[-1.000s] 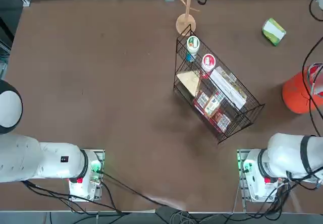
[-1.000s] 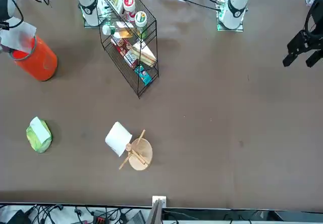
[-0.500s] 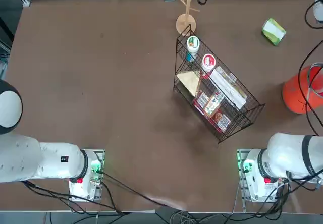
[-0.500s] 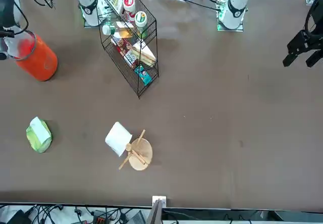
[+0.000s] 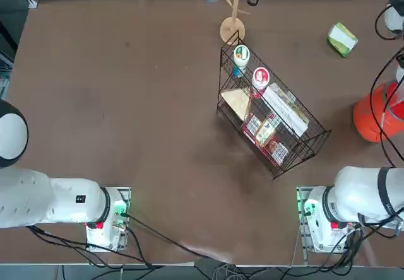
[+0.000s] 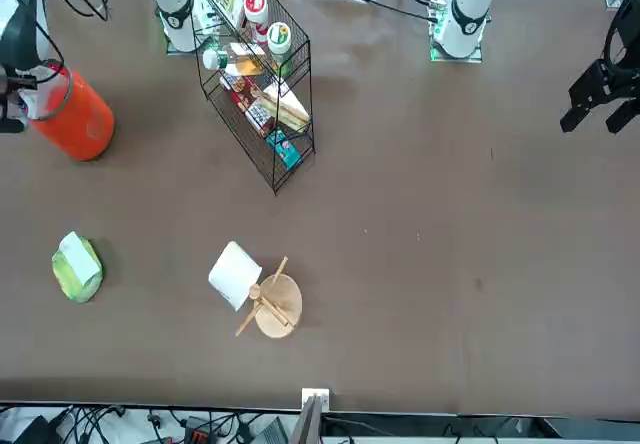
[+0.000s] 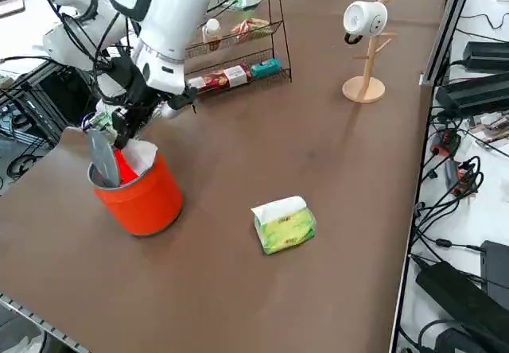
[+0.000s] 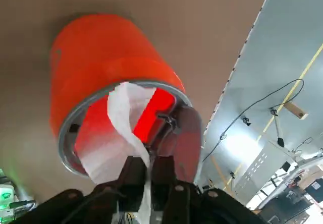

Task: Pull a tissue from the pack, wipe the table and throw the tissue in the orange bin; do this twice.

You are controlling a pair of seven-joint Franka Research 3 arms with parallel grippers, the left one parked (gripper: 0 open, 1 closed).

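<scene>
The orange bin (image 7: 145, 200) stands near the table's (image 5: 126, 103) right edge in the top view (image 5: 372, 113) and near its left edge in the front view (image 6: 76, 119). My right gripper (image 8: 148, 169) hangs just over the bin's rim (image 7: 111, 134), its fingers close together on a white tissue (image 8: 121, 118). The tissue drapes from the fingers down into the bin's mouth. The green pack (image 7: 284, 224) lies flat on the table beyond the bin, white patch up, a white tissue edge showing at its top (image 5: 342, 39).
A black wire basket rack (image 5: 268, 113) with jars and packets stands mid-table. A wooden mug tree (image 7: 366, 51) with a white mug stands behind it. Cables run along the table's far side and past the bin.
The right arm has moved lower over the bin. The tissue, held above the rim a second ago, now hangs inside the bin's mouth.
</scene>
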